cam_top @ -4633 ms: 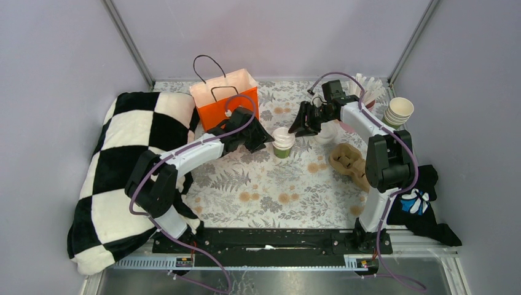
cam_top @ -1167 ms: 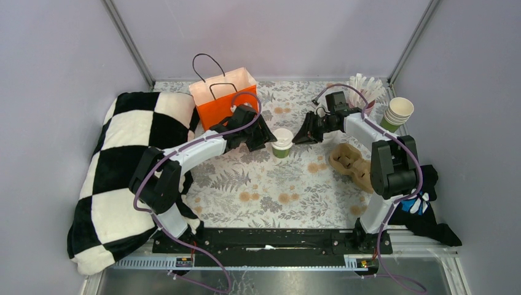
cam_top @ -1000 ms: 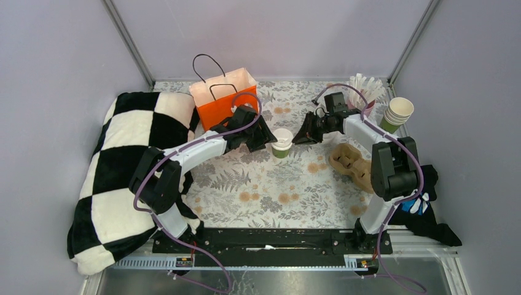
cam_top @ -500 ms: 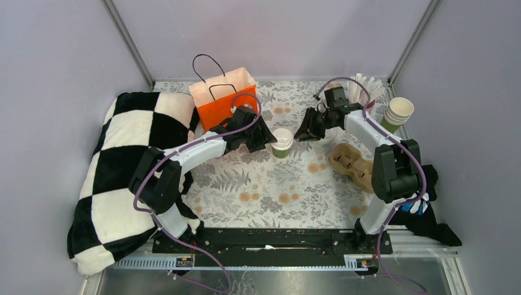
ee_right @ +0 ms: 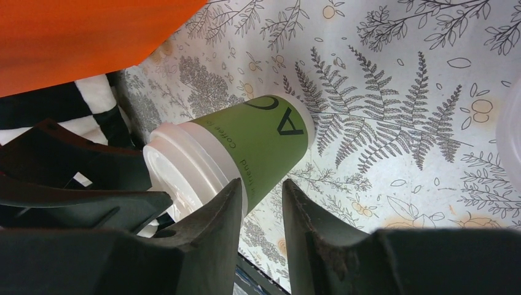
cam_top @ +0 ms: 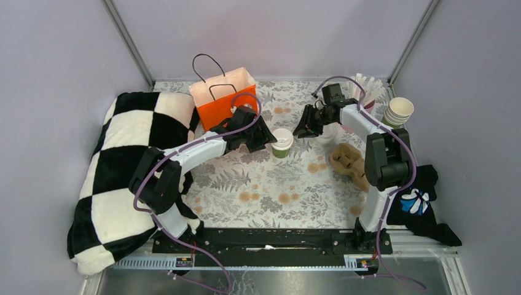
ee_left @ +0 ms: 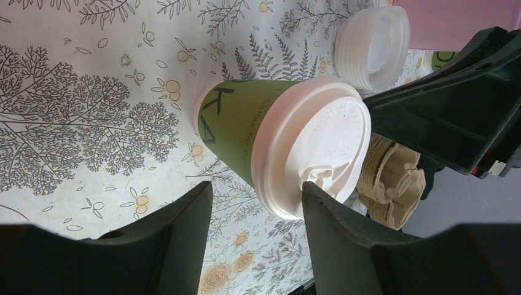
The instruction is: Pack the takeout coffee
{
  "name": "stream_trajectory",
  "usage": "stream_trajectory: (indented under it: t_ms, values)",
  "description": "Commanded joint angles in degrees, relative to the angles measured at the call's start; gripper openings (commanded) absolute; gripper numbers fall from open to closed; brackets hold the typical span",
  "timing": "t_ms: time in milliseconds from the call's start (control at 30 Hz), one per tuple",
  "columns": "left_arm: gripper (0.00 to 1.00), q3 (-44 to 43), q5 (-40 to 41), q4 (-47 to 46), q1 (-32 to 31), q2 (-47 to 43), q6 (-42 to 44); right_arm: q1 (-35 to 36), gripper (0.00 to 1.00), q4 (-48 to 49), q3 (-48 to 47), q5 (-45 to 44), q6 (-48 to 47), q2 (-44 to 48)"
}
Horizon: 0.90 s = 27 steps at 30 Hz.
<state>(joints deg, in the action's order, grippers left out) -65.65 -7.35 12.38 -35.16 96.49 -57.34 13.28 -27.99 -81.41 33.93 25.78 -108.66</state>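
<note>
The takeout coffee (cam_top: 282, 142), a green cup with a white lid, stands upright on the floral table mat. It also shows in the left wrist view (ee_left: 239, 129) and the right wrist view (ee_right: 264, 141). My left gripper (cam_top: 265, 139) is open and empty just left of the cup, its jaws (ee_left: 255, 190) short of the lid. My right gripper (cam_top: 305, 126) is just right of the cup, apart from it, with a narrow empty gap (ee_right: 262, 184). The brown pulp carrier (cam_top: 348, 161) lies to the right, empty.
An orange paper bag (cam_top: 224, 98) stands at the back left. A stack of white lids (cam_top: 325, 132) sits by the right gripper. Lidless green cups (cam_top: 398, 112) and a pink holder of stirrers (cam_top: 365, 89) are at the back right. A checkered blanket (cam_top: 129, 166) lies left and a black cloth (cam_top: 421, 203) right.
My right gripper has moved a little toward the rear and left. The left gripper and the cup have not moved.
</note>
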Motion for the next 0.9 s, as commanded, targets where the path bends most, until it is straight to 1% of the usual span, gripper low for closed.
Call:
stream_trajectory:
  t_ms: [0, 467, 867]
  values:
    - [0.59, -0.7, 1.2, 3.8, 0.4, 0.7, 2.0, 0.0, 0.37, 0.6, -2.6, 1.6, -0.2, 0.0]
    - [0.58, -0.7, 1.3, 4.0, 0.4, 0.7, 2.1, 0.5, 0.43, 2.1, -3.4, 2.8, 0.6, -0.8]
    - [0.58, -0.3, 1.5, 4.0, 0.4, 0.7, 2.2, 1.7, 0.43, 2.3, -1.9, 3.7, -0.6, -3.1]
